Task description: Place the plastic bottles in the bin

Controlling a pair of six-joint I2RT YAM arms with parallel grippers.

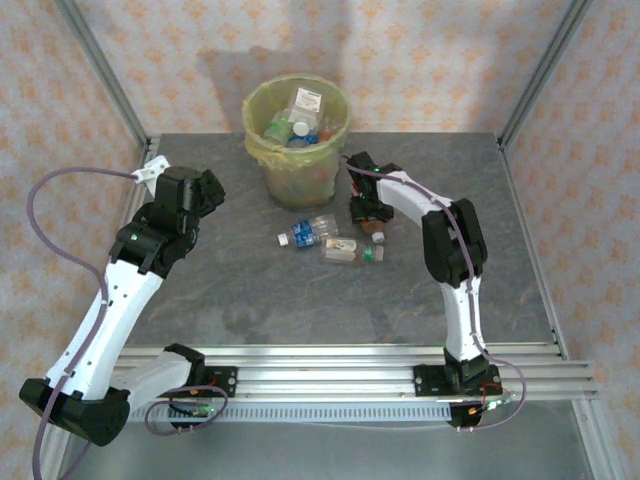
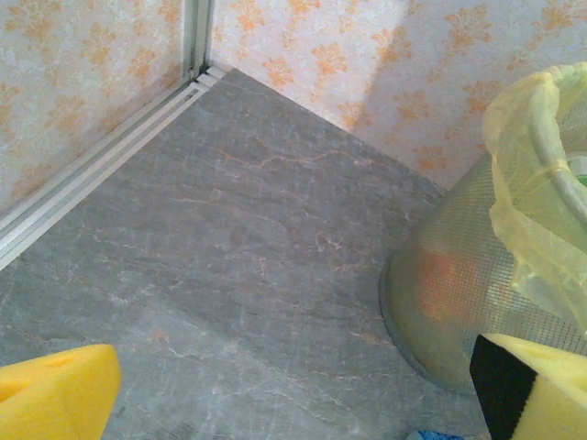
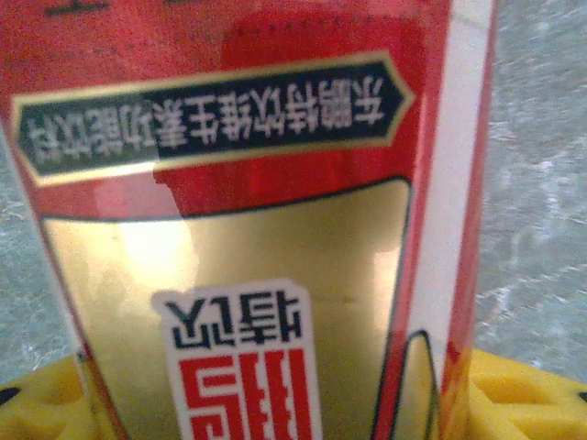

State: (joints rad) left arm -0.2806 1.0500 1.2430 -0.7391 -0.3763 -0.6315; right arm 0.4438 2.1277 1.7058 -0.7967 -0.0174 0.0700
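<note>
The bin (image 1: 283,172), lined with a yellowish bag, stands at the back centre and holds several plastic bottles (image 1: 300,122). Two more bottles lie on the table in front of it: a clear blue-labelled one (image 1: 310,232) and an orange-labelled one (image 1: 350,250). My right gripper (image 1: 364,212) is low just right of the bin. In the right wrist view its yellow fingers (image 3: 518,394) press both sides of a red-and-gold-labelled bottle (image 3: 257,183); the right gripper (image 3: 275,417) is shut on it. My left gripper (image 1: 208,188) hovers left of the bin, open and empty (image 2: 293,408), its pads (image 2: 55,394) wide apart.
The bin's mesh wall (image 2: 449,302) is close on the right of the left gripper. Patterned walls with metal frame posts (image 1: 110,80) close the table at the back and sides. A rail (image 1: 330,365) runs along the near edge.
</note>
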